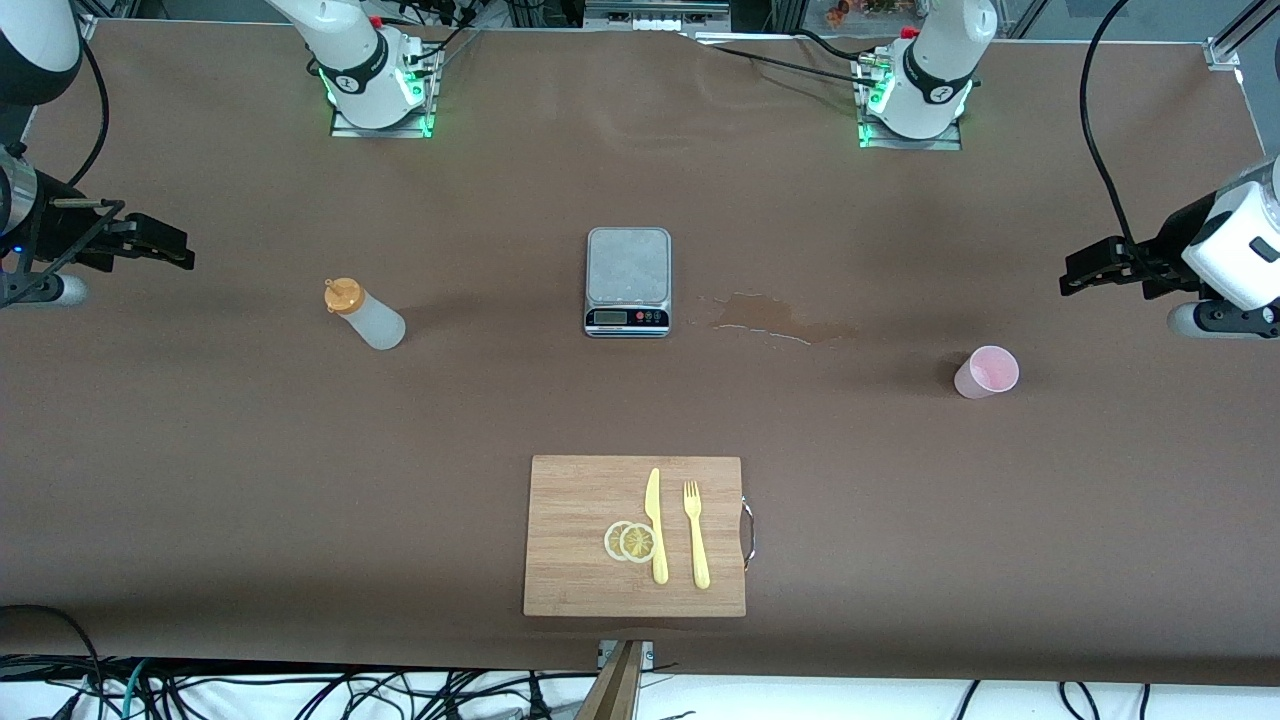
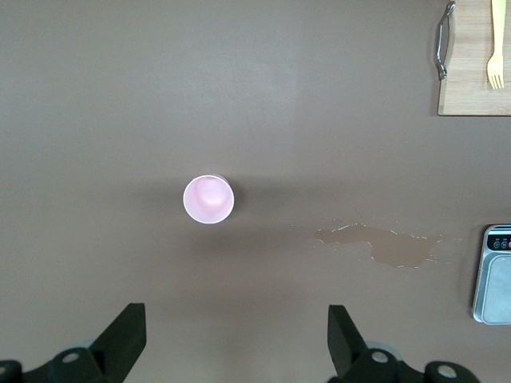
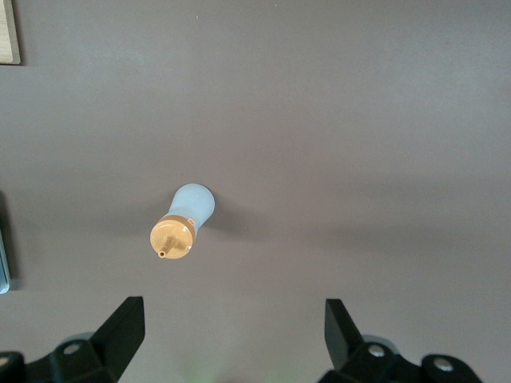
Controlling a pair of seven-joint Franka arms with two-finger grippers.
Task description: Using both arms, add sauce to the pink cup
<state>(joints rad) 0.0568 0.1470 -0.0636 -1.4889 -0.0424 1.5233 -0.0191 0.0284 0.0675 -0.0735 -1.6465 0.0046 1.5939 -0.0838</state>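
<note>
Front view: sauce [image 1: 366, 314] likely light, squashy; grip mid-body. Pink cup [image 1: 986, 372] flimsy. Left gripper [image 1: 1085, 271], right gripper [image 1: 165, 245] wide open, empty.

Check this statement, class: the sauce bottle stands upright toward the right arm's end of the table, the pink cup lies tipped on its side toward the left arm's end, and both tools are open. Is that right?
Not quite. The pink cup stands upright, its open mouth facing up, as the left wrist view shows. The rest holds: the sauce bottle stands upright toward the right arm's end, and the left tool and right tool are open.
</note>
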